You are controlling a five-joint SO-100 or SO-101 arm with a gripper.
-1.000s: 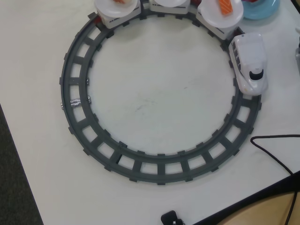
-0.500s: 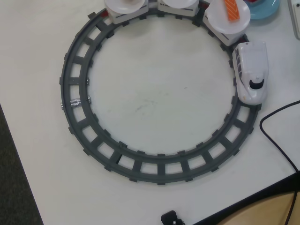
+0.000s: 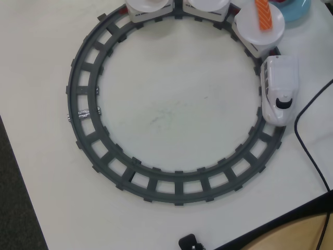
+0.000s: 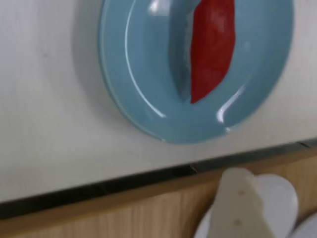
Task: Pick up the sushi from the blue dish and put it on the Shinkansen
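Wrist view: the sushi (image 4: 212, 47) lies on the blue dish (image 4: 133, 106), a dark-red strip with a paler underside along its left edge. Its long axis runs nearly top-to-bottom in this view, tilted slightly, with the tapered tip pointing down and a little left; the upper end is cut off by the top edge of the frame. It sits right of the dish's centre, inside the rim. The dish rests on the white table (image 4: 54, 124), close to the table's edge, beyond which a wood-toned surface (image 4: 124, 218) shows.

Gripper: a pale, blurred part (image 4: 240, 208) enters from the bottom edge of the wrist view, below the dish and apart from the sushi; it looks like part of the gripper, but only this one piece shows, so I cannot tell whether the fingers are spread or closed. Nothing is visibly held.

Overhead view: the Shinkansen (image 3: 280, 88) stands on the right side of the grey ring track (image 3: 83, 114), nose pointing toward the bottom of the frame. Behind it, the first car's white plate (image 3: 260, 28) carries an orange white-striped salmon piece (image 3: 263, 14). A sliver of the blue dish (image 3: 299, 8) shows at the top right corner, just beside that plate. A black cable (image 3: 307, 140) curves along the right edge.
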